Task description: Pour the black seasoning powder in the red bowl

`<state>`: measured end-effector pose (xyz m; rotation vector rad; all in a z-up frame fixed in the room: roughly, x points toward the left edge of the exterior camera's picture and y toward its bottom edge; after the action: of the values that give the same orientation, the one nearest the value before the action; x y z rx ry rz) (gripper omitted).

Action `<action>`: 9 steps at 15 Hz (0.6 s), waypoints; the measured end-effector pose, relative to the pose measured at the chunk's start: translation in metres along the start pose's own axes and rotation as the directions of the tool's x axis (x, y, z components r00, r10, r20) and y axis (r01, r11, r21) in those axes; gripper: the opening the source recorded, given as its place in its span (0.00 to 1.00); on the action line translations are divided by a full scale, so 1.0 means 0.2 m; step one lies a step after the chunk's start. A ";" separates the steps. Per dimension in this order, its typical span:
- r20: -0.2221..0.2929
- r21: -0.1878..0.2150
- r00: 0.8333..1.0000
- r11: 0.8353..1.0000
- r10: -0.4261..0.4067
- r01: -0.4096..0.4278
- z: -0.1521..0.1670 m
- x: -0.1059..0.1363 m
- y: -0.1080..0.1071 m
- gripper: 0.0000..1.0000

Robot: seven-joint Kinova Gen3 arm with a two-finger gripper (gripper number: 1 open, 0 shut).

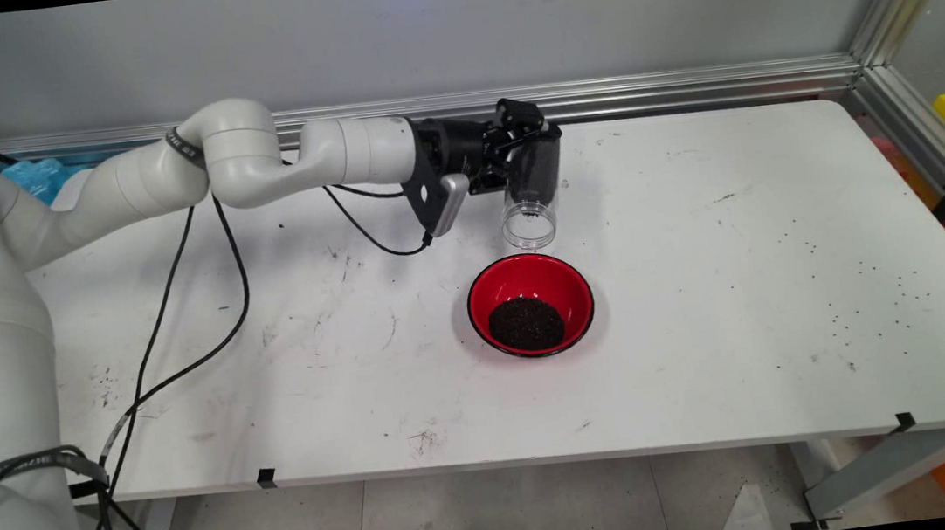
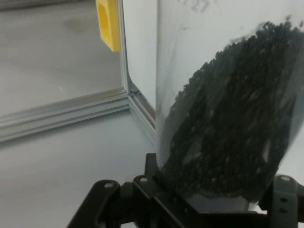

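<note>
The table [image 1: 707, 319] was white, scuffed, with dark specks scattered toward its right side. The arm [image 1: 251, 161] reached in from the left, roughly level, with its wrist over the table's far middle.

The bowl [image 1: 531, 304], red inside with a black rim, stood near the table's centre and held a mound of fine black grains [image 1: 526, 323]. Just beyond it, raised off the table, was the jar [image 1: 532, 193]: clear plastic, no lid, tilted so its open mouth pointed down and toward the bowl's far rim. The mouth was near the rim but apart from it.

The gripper [image 1: 532, 146] was clamped on the jar's upper end, near its base, with a finger on either side of the wall. In the hand view the jar [image 2: 228, 99] filled the right half of the frame, with the same black grains piled against its lower side.

Judged handling: the jar looked thin-walled and smooth, so likely light, slippery and somewhat squeezable. The grains run loose and shift the load as it tilts. A hold across the round wall near the base, as here, seemed soundest.
</note>
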<state>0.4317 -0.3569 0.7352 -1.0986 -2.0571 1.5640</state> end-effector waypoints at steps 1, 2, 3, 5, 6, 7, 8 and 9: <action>0.007 0.007 0.999 0.999 0.031 -0.031 0.01 0.00 0.00 0.00; 0.012 0.011 0.999 0.999 0.051 -0.051 0.01 0.00 0.00 0.00; 0.020 0.016 0.997 0.997 0.079 -0.080 0.01 0.01 0.00 0.00; 0.036 0.027 0.990 0.990 0.137 -0.138 0.02 0.01 0.00 0.00; 0.042 0.032 0.985 0.985 0.167 -0.168 0.02 0.02 0.00 0.00; 0.048 0.038 0.979 0.980 0.196 -0.198 0.01 0.03 0.00 0.00; 0.053 0.043 0.973 0.973 0.223 -0.225 0.01 0.03 0.00 0.00; 0.058 0.047 0.968 0.968 0.245 -0.248 0.00 0.04 0.00 0.00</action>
<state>0.4256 -0.3511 0.7342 -1.3505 -1.9584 1.7698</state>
